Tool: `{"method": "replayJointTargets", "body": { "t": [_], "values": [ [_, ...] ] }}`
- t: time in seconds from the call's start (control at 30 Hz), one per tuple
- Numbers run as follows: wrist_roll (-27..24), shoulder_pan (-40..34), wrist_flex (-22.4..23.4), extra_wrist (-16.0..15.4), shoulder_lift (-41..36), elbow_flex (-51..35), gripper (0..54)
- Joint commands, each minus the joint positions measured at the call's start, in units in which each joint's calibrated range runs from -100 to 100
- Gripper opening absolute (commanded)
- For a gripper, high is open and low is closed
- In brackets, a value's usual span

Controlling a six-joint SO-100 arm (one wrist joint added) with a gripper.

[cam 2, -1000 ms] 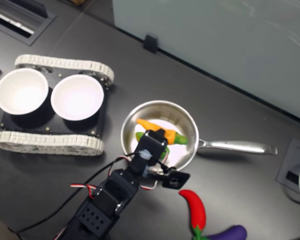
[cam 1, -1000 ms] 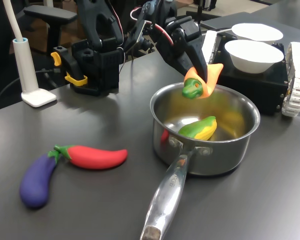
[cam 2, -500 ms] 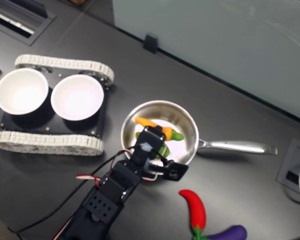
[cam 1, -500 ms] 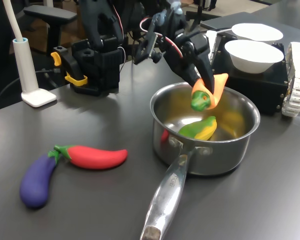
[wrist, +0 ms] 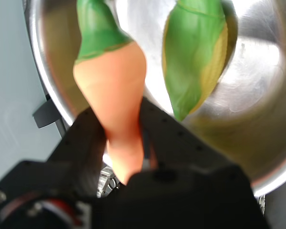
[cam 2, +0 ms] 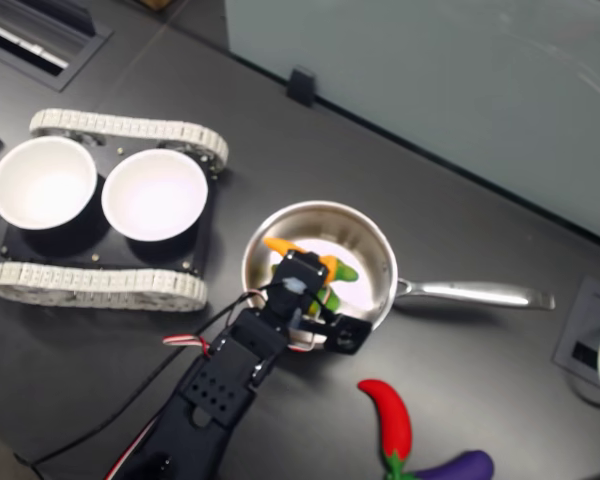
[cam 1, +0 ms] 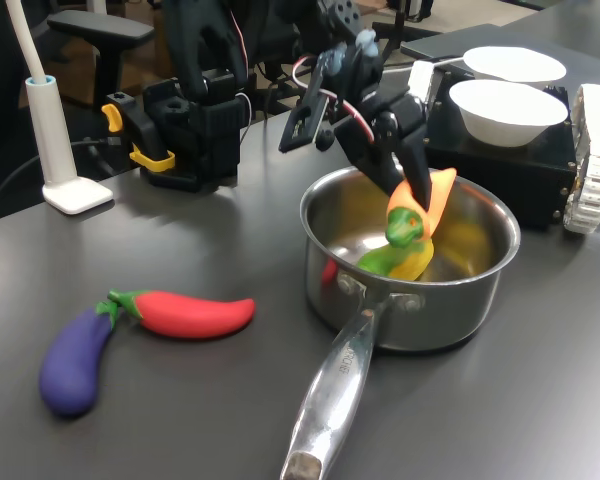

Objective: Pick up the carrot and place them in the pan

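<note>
Wrist view: black pincer (wrist: pixel 121 143) clamped tight on the orange tapered toy carrot (wrist: pixel 115 90), hanging inside the shiny steel saucepan (wrist: pixel 257 138), yellow-and-green toy vegetable (wrist: pixel 195 52) at its 3 o'clock.

– Where is the pan (cam 1: pixel 410 262) placed on the bench (cam 1: pixel 180 410)?
– It is set toward the first exterior view's right, its handle (cam 1: pixel 332 400) pointed at the near edge. A toy vegetable (cam 1: pixel 400 257) is lying in it, and the carrot (cam 1: pixel 412 210) is held above that, inside the rim, by the jaws.
– And what is found to the left?
– A chili (cam 1: pixel 185 313) and an eggplant (cam 1: pixel 73 362) are laid touching, well apart from the pan. Two bowls (cam 1: pixel 508 90) are stood behind the pan on a tracked base (cam 1: pixel 520 160).
</note>
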Motion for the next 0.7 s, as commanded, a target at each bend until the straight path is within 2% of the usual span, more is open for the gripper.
{"method": "replayJointTargets", "body": {
  "t": [0.0, 0.23, 0.27, 0.37, 0.4, 0.67],
  "values": [
    [-0.3, 0.5, -3.2, 0.4, -0.4, -4.8, 0.2],
    [-0.2, 0.6, -3.3, 0.4, -1.0, -4.3, 0.2],
    [-0.2, 0.5, -3.1, 0.4, -1.2, -4.2, 1.4],
    [0.0, 0.1, -2.8, 0.4, -1.7, -3.8, 14.8],
    [0.2, 0.0, -2.6, 0.4, -1.9, -3.7, 17.8],
    [0.5, -1.0, -0.5, 0.4, -4.0, -3.8, 26.5]
  ]
}}
